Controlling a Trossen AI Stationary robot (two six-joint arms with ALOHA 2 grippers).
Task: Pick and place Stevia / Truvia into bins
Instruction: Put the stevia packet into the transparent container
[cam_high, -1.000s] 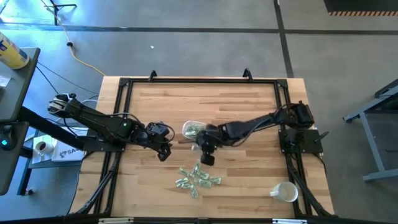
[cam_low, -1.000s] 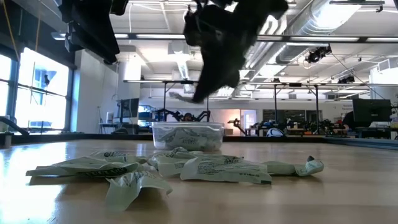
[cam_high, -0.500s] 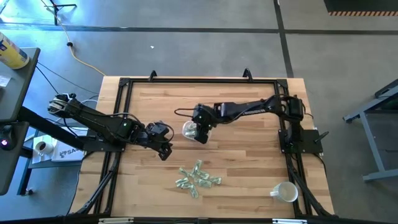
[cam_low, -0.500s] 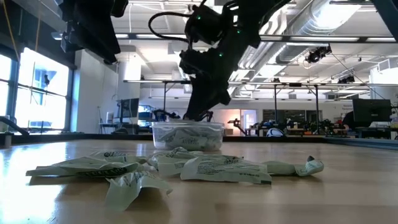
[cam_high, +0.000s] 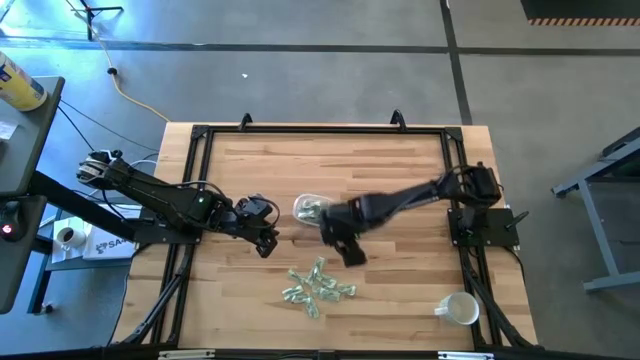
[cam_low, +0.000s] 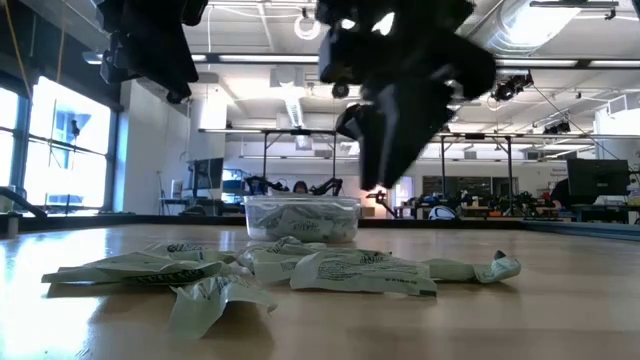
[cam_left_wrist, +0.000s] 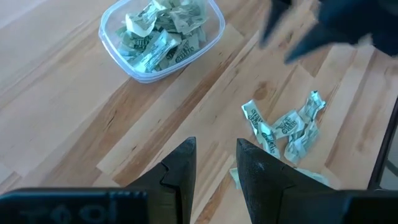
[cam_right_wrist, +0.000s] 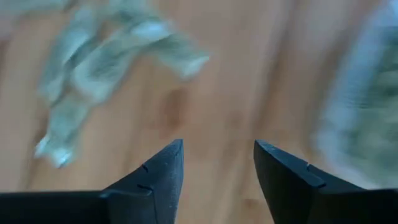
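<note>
The bin (cam_high: 311, 208) is a clear shallow bowl near the table's middle, holding several pale green sachets (cam_left_wrist: 163, 32). A loose pile of Stevia sachets (cam_high: 318, 285) lies flat on the wood nearer the front edge (cam_low: 280, 270). My right gripper (cam_high: 352, 252) hangs open in the air between bin and pile, with nothing between its fingers (cam_right_wrist: 214, 165). The pile shows blurred ahead of it (cam_right_wrist: 106, 68). My left gripper (cam_high: 265, 243) waits left of the bin, open and empty (cam_left_wrist: 214, 158), above bare wood.
A white mug (cam_high: 458, 308) lies near the table's front right corner. A black frame (cam_high: 320, 128) runs round the tabletop. Bare wood lies between the bin and the far edge and to the left of the pile.
My right gripper swung from near the pile toward the table's far edge until it stood over the bin. It then came back toward the near edge and now hangs between bin and pile. The pile and the bin have kept their places.
</note>
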